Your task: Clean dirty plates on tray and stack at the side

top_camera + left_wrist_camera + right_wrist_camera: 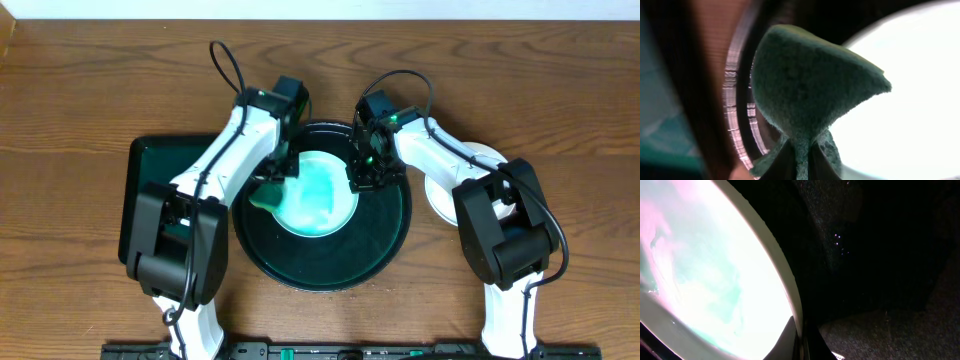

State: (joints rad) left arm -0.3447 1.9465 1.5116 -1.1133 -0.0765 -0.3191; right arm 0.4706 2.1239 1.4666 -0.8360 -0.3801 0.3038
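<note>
Firstly, the ground: brown wooden counter [80, 80], which carries every item below. Positions are given against the large round black tray [390, 245] with a low raised rim, which sits at the counter's middle.

Item 1: dark green rectangular tray [150, 165]. It lies flat on the counter just beside the round black tray's left edge and is partly covered by the left arm.

Item 2: left pincer [801, 162]. It is set over the left part of the round black tray. The fingers are drawn together and clamped on item 3.

Item 3: green fibrous sponge pad [810, 85]. It is pinched at its lower end and flares out wide beyond the fingers. The overhead view places it inside the round black tray, at the left rim of item 4. Whether it presses on that plate cannot be told.

Item 4: small round white plate [315, 195] with a teal smear across its middle. It lies flat inside the round black tray, near the tray's centre.

Item 5: right pincer [365, 178]. It is set over the right part of the round black tray, at the right edge of item 4. The fingers are drawn together and clamped on that plate's rim. The right wrist view shows the rim running down between the fingertips.

Item 6: plain white round plate [440, 195]. It rests on the counter outside the round black tray, just beside the tray's right edge, and is largely hidden under the right arm. Whether it is one plate or a stack cannot be told.
</note>
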